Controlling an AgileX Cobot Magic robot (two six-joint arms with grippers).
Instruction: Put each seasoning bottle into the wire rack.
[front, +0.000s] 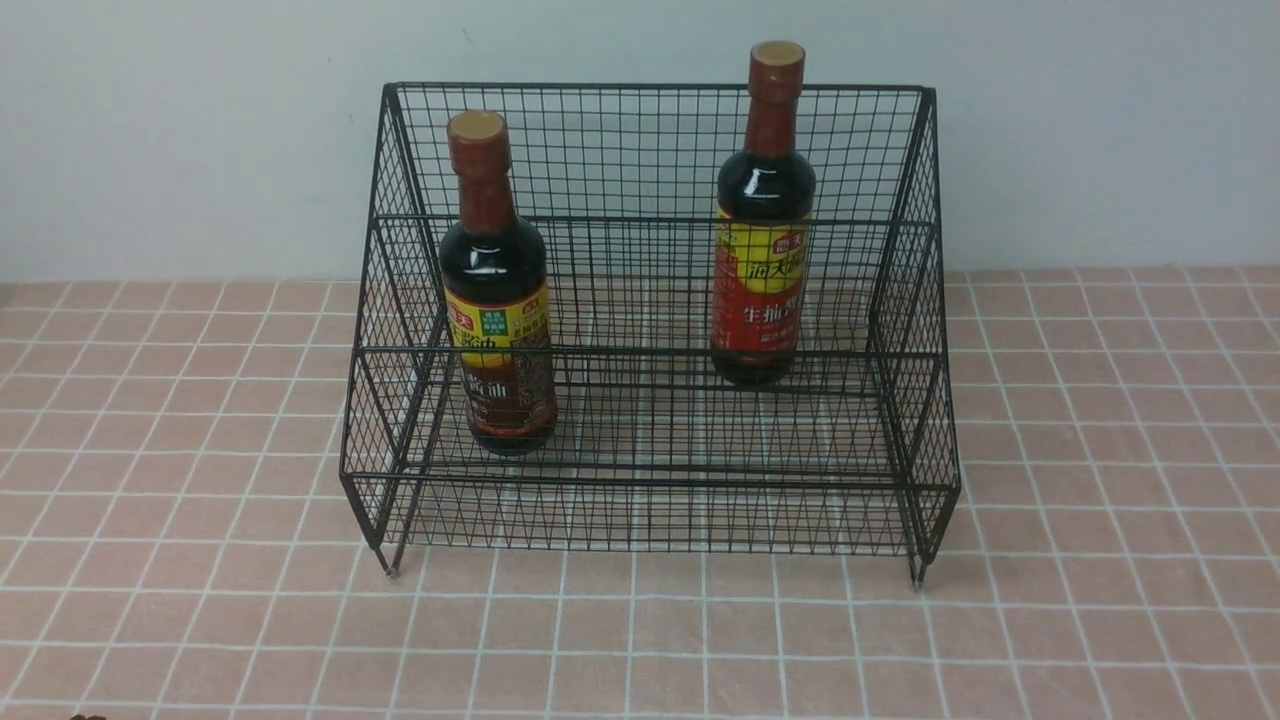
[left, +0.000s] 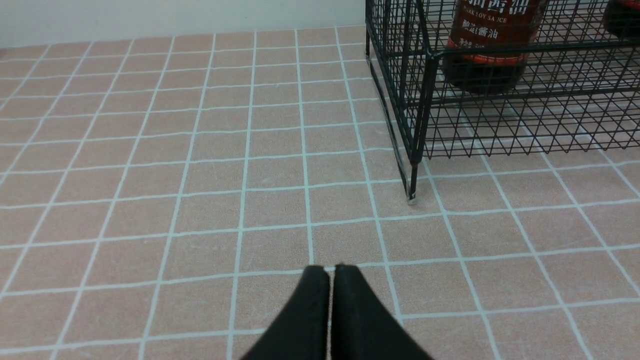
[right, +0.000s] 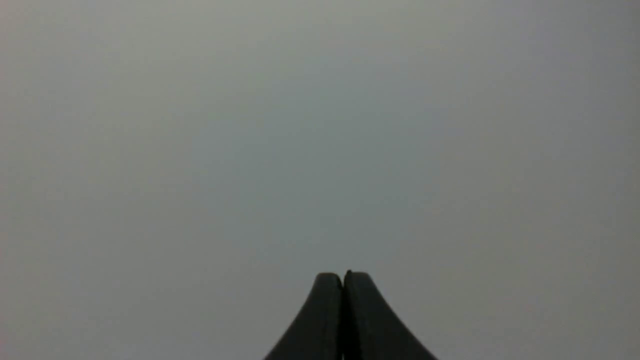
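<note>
Two seasoning bottles stand upright inside the black wire rack. The one with the yellow and brown label is on the lower front tier at the left. The one with the yellow and red label is on the upper tier at the right. In the left wrist view my left gripper is shut and empty over the tiled surface, short of the wire rack's corner leg, with a bottle's base behind the mesh. My right gripper is shut and empty, facing a plain grey wall. Neither gripper shows in the front view.
The rack stands on a pink tiled tabletop against a pale wall. Open tiles lie to the left, right and front of the rack.
</note>
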